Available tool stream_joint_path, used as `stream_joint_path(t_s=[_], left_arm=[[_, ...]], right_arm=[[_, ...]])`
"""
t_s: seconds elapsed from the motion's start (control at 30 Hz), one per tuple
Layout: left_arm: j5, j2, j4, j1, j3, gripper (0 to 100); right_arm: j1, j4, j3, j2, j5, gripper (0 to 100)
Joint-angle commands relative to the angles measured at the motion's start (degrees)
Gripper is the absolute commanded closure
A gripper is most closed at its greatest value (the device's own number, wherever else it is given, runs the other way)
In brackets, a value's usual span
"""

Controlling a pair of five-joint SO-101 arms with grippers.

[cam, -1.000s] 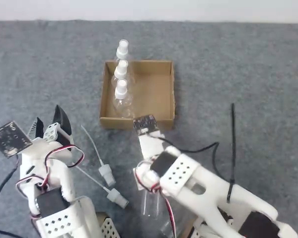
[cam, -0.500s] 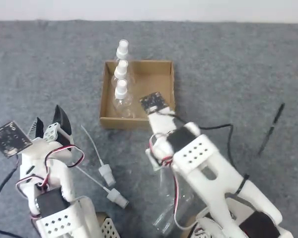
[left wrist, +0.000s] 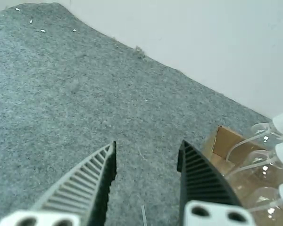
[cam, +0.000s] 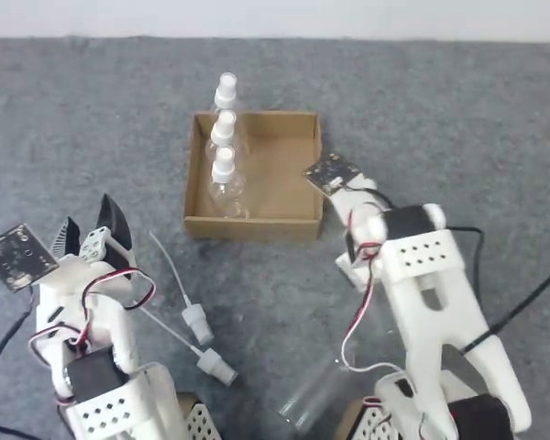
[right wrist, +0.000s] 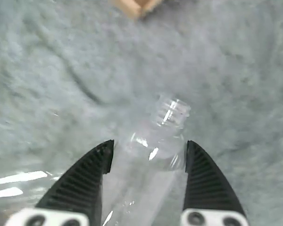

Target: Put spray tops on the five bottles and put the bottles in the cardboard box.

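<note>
Right wrist view, right jaws pinching an uncapped bottle (right wrist: 172,113) at frame centre, left jaws spread over grey bench (left wrist: 61,94)

no text, label, number or sign can be read anywhere — the box (cam: 253,225), the capped bottles (cam: 225,188) and the bottle (right wrist: 155,150) without a top carry no print that i can make out.

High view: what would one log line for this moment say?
right gripper: shut on uncapped bottle | left gripper: open | cardboard box: three capped bottles | carpet: two spray tops, one lying bottle
</note>
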Motion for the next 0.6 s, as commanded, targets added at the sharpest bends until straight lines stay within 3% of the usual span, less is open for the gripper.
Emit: stream_joint_path(t_s=[0.0,0.2,0.47,0.57], left_arm=[[-0.9,-0.7,0.4,-0.4,-0.2,80],[-0.9,-0.7,0.1,-0.4,0.4,80],[-0.9,-0.7,0.1,-0.4,0.4,80],[-0.9,-0.7,0.1,-0.4,0.4,80]], right_arm=[[3.8,-3.8,-3.4,0.1,7.1,89.7],[5.2,-10.1,-3.2,9.4,7.1,89.7],[5.2,-10.2,-10.3,19.1,7.0,88.9],[5.2,-10.2,-11.3,21.1,7.0,81.8]])
